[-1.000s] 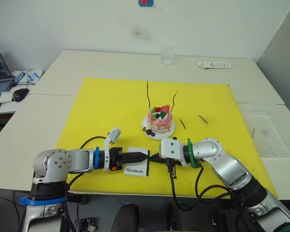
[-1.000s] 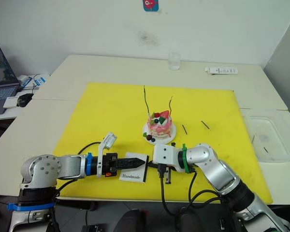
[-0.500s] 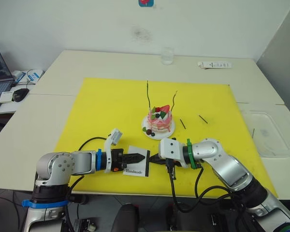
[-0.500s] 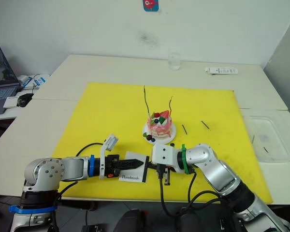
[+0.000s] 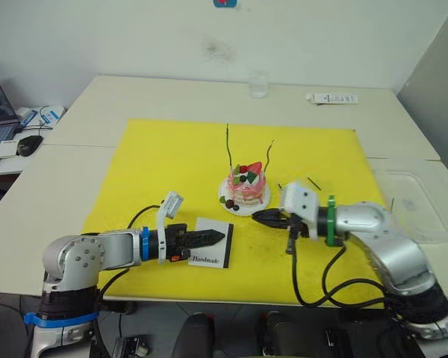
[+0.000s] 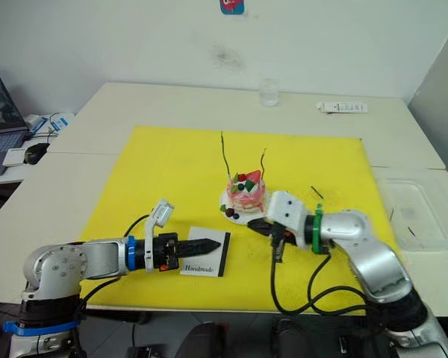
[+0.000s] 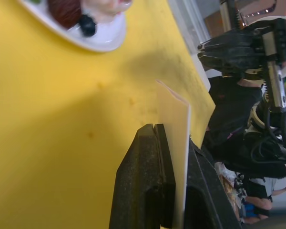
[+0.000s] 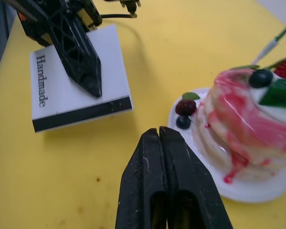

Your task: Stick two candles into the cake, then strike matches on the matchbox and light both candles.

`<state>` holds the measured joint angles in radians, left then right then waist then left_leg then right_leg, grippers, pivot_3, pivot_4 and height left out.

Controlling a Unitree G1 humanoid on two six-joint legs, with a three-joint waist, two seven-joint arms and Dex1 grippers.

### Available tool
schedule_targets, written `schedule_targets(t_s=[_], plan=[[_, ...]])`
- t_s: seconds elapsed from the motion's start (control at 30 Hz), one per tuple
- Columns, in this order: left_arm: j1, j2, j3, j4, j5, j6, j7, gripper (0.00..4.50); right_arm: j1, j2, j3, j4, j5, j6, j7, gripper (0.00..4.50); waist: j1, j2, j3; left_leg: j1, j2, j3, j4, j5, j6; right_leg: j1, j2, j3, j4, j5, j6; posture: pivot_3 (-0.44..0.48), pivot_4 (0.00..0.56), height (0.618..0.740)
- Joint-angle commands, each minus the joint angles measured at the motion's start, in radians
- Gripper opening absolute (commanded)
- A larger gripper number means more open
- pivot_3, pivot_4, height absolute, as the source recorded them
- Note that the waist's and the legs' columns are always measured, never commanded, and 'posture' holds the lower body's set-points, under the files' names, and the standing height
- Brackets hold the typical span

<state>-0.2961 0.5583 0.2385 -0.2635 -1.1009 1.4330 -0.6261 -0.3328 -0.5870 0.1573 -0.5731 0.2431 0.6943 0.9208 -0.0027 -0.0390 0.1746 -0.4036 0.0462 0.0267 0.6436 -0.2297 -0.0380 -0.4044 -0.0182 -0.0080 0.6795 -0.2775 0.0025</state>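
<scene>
The pink-and-white cake [image 5: 246, 188] stands on its small white plate [image 5: 228, 201] in the middle of the yellow mat. Two thin wavy candles [image 5: 228, 146] [image 5: 271, 155] stand upright in it. My left gripper [image 5: 221, 237] is shut on the edge of the white matchbox [image 5: 211, 256], which is held just above the mat in front of the cake; the grip is close up in the left wrist view [image 7: 174, 138]. My right gripper [image 5: 256, 216] is shut just right of the plate's front; no match is visible between its fingers [image 8: 158, 143]. Two dark matches lie right of the cake.
A clear plastic tray [image 5: 414, 205] sits off the mat's right edge. A glass [image 5: 258, 86] and a white remote [image 5: 331, 98] stand at the table's far side. A mouse [image 5: 30, 145] lies far left. My right arm's cable [image 5: 306, 276] trails over the mat's front.
My right gripper has pulled away from the matchbox's right edge, moving right and back to the front of the cake's plate. The left gripper and matchbox have stayed almost in place.
</scene>
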Motion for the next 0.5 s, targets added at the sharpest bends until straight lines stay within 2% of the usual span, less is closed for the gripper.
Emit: schedule_targets(t_s=[0.03,0.17,0.27,0.5], plan=[[-0.01,0.028,0.068,-0.056,-0.097,0.001,-0.016,0.06,0.059,-0.033,-0.126,-0.113,0.088,0.05,-0.025,0.0,0.0,0.0,0.0,0.0,0.0,0.0,0.0,0.0,0.0,0.0,0.0,0.0,0.0,0.0,0.0,0.0,0.15,0.74],[0.008,0.067,0.085,-0.094,-0.153,-0.007,-0.013,0.06,0.133,-0.025,-0.195,-0.146,0.102,0.063,-0.111,0.0,-0.001,0.0,0.0,0.0,0.0,0.0,-0.001,0.0,0.0,0.0,0.0,0.0,0.0,-0.001,0.0,0.0,0.15,0.74],[0.02,0.08,0.095,-0.102,-0.154,-0.034,0.016,0.0,0.204,0.03,-0.222,-0.134,0.051,0.023,-0.235,0.58,-0.002,0.0,0.0,0.0,0.0,0.001,0.0,0.0,0.0,0.0,0.0,0.001,0.0,-0.001,0.0,0.0,0.15,0.74],[0.032,0.086,0.084,-0.103,-0.166,-0.07,0.051,0.0,0.271,0.114,-0.112,-0.053,-0.119,-0.123,-0.433,3.07,-0.002,0.0,0.001,0.0,0.0,0.002,0.0,0.0,0.0,0.0,0.0,0.002,0.0,-0.001,0.0,0.0,0.15,0.74]])
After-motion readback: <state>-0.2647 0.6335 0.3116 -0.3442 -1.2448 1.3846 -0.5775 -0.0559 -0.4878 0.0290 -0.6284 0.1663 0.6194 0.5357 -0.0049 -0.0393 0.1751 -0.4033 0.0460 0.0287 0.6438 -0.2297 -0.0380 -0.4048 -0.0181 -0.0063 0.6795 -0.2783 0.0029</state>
